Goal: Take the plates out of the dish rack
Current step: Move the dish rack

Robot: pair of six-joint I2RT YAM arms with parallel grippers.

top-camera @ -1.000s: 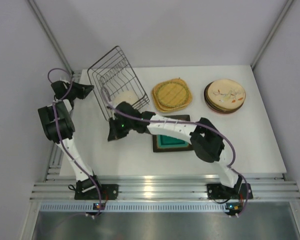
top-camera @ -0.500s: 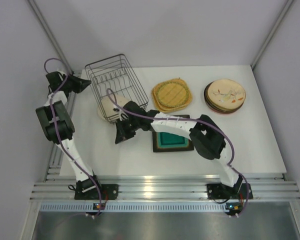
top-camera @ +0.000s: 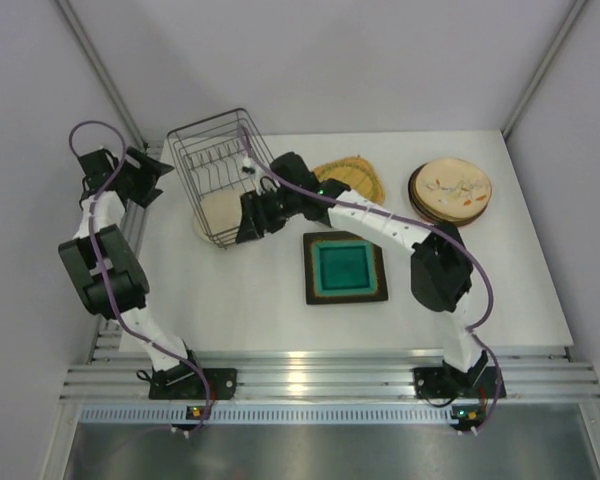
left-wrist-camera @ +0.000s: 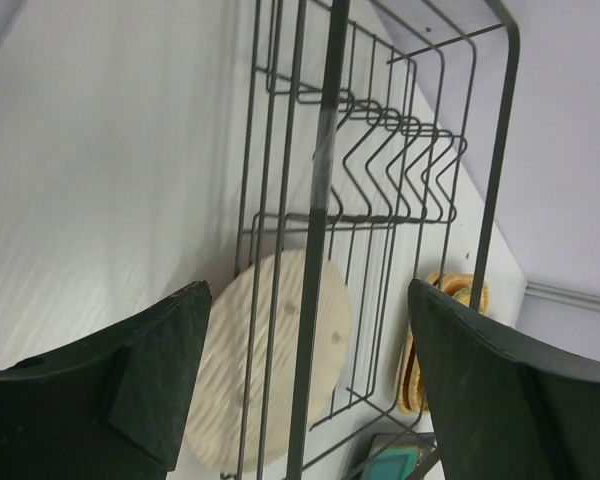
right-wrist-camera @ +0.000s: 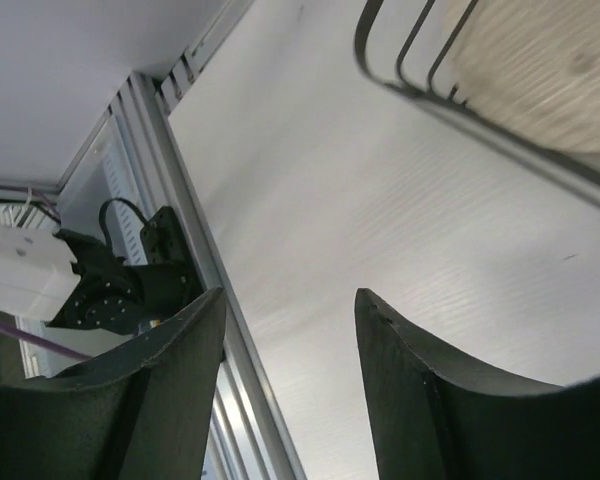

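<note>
left tool (left-wrist-camera: 310,330) spread wide | dish rack (left-wrist-camera: 325,150) just ahead, untouched

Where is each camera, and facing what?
Top external: above, behind the bases, looking down on the white table; both arms show.
Left wrist: looks between the left gripper's fingers along the dark wire dish rack at the pale round plate.
Right wrist: looks between the right gripper's fingers across the table; left arm shows.
All share rack and plate.

Lab cell: plain walls (top-camera: 330,60), aluminium rails (top-camera: 330,378)
</note>
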